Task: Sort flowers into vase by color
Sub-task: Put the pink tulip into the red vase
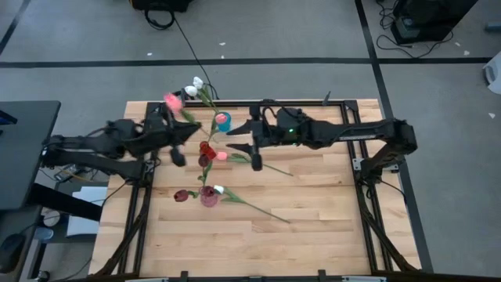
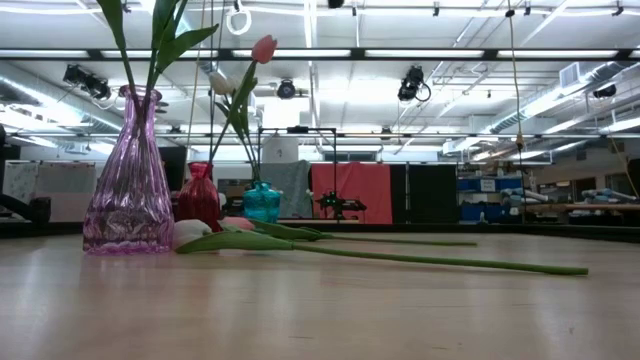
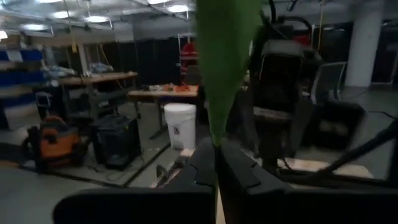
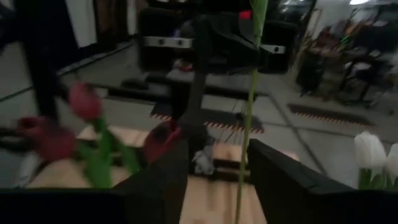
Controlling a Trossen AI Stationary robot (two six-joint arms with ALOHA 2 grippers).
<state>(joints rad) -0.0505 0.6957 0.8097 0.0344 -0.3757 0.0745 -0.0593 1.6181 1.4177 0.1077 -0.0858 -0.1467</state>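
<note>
**Tulip stem in my left fingers, two more lying on the boards**

My left gripper (image 1: 177, 145) sits at about nine o'clock on the table (image 1: 313, 227). My fingers (image 3: 239, 168) are closed on a thin green stem, and a broad leaf (image 3: 225, 56) rises just above the pinch. I judge this to be the pink tulip (image 1: 172, 101), whose head reaches out past the table's far edge toward eleven o'clock, beside the white tulips (image 1: 194, 86).

My right gripper (image 1: 254, 146) hangs near the table's centre, just toward one o'clock, with its fingers (image 4: 273, 177) apart and nothing clamped. A stem (image 4: 247, 118) stands upright in the gap ahead of them, not touching either finger as far as I can tell.

Three vases stand in a line between my grippers: the teal vase (image 1: 223, 121) farthest back, the red vase (image 1: 205, 149) in the middle, and the purple vase (image 1: 209, 195) nearest six o'clock, which holds dark red heads. A white-headed tulip (image 1: 249, 203) lies flat from the purple vase toward four o'clock. A pink-headed one (image 1: 254, 161) lies from the red vase toward three o'clock, under my right gripper.

These flowers look very light. The stems are thin, likely springy, and liable to swing or twist in a pinch. I would grip low on the bare stem, well clear of the leaves and soft heads. The narrow-necked vases look easy to tip.
</note>
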